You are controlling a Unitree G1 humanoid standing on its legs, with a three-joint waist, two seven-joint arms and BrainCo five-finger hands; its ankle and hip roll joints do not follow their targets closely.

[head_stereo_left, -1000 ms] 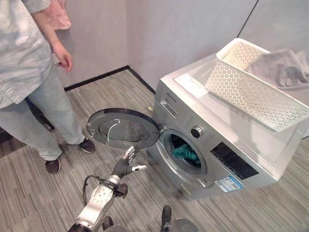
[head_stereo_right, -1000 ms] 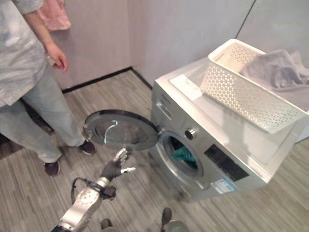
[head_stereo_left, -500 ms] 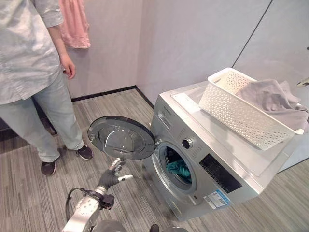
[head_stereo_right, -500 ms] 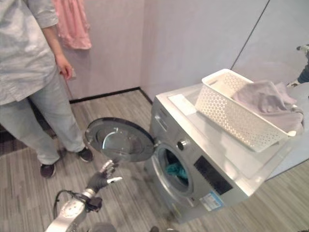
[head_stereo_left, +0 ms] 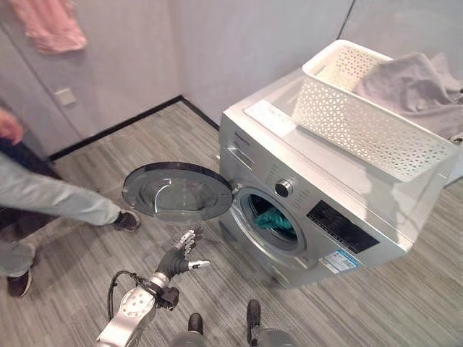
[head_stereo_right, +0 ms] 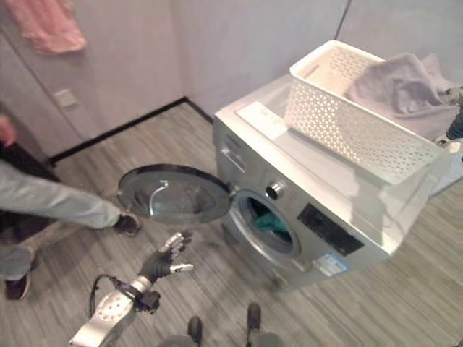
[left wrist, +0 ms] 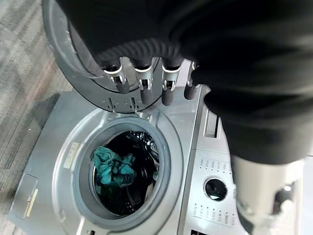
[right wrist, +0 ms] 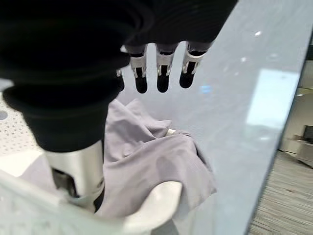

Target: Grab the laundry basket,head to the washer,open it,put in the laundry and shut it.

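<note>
The silver washer (head_stereo_left: pixel 340 225) stands with its round door (head_stereo_left: pixel 177 191) swung open to the left. A teal garment (head_stereo_left: pixel 273 220) lies in the drum (left wrist: pixel 115 164). On the washer's top sits the white perforated laundry basket (head_stereo_left: pixel 362 123) with a grey cloth (head_stereo_left: pixel 409 79) draped over its far end. My left hand (head_stereo_left: pixel 182 254) hovers open just below the door's rim, fingers (left wrist: pixel 142 81) straight, touching nothing. My right hand (right wrist: pixel 159 73) hangs open over the grey cloth (right wrist: pixel 146 166) at the basket's far end, holding nothing.
A person stands at the left, one leg (head_stereo_left: pixel 51 199) stretched out and a dark shoe (head_stereo_left: pixel 126 220) close to the open door. A pink garment (head_stereo_left: pixel 47 25) hangs on the wall at the back left. Walls close in behind the washer.
The camera has tilted down and shifted. The person has stepped away to the left. My left hand stays spread beneath the open door, which has not moved.
</note>
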